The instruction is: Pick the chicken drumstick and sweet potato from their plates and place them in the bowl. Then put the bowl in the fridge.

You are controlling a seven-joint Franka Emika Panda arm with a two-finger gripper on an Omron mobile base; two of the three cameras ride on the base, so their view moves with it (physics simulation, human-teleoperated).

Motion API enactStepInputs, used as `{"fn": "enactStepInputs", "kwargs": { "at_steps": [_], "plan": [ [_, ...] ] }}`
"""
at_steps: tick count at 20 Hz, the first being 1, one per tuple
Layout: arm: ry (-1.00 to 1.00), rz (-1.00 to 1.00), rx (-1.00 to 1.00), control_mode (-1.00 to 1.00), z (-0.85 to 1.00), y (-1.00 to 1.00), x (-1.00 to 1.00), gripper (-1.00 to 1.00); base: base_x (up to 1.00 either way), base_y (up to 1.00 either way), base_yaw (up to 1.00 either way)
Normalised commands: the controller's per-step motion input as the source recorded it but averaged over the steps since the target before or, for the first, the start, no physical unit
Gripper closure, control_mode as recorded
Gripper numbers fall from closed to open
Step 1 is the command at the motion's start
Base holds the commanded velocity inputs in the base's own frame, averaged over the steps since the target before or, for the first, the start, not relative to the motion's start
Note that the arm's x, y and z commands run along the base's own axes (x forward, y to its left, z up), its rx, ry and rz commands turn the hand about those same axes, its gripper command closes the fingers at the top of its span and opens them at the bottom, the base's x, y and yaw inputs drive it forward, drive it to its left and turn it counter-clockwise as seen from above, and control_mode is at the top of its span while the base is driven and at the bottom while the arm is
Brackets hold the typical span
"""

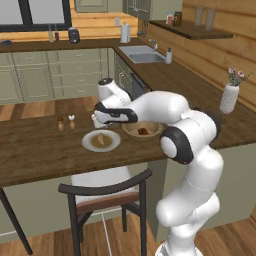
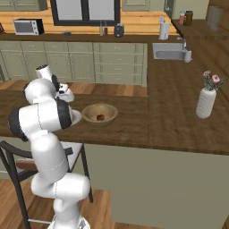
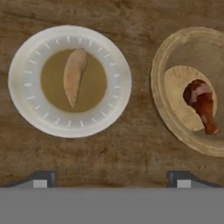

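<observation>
Hand view: sweet potato on its plate, chicken drumstick in the bowl.
Jaws spread wide and empty above the worktop, plate and bowl just apart.

The premises were a domestic kitchen: green cabinets, a sink, a microwave, a kettle and a wooden table were noted.
</observation>
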Motion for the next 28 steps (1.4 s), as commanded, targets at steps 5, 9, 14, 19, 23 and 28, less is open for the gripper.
{"fn": "enactStepInputs", "kwargs": {
  "at_steps": [5,9,14,19,23,28],
  "plan": [
    [-0.32,0.0,0.26,-1.0,-0.51,-0.06,-0.47,-1.0,0.0,0.0,0.0],
    [-0.09,0.01,0.07,-1.0,-0.1,0.02,0.66,-1.0,0.0,0.0,0.0],
    [0.18,0.04,-0.12,-1.0,0.17,0.35,0.69,-1.0,0.0,0.0,0.0],
    [0.31,0.0,-0.27,-1.0,0.31,0.6,0.3,-1.0,0.0,0.0,0.0],
    [0.0,-0.02,-0.02,-1.0,-0.32,0.12,0.14,-1.0,0.0,0.0,0.0],
    [-0.03,0.0,0.0,-1.0,-0.48,0.0,0.24,-1.0,0.0,0.0,0.0]
  ]
}}
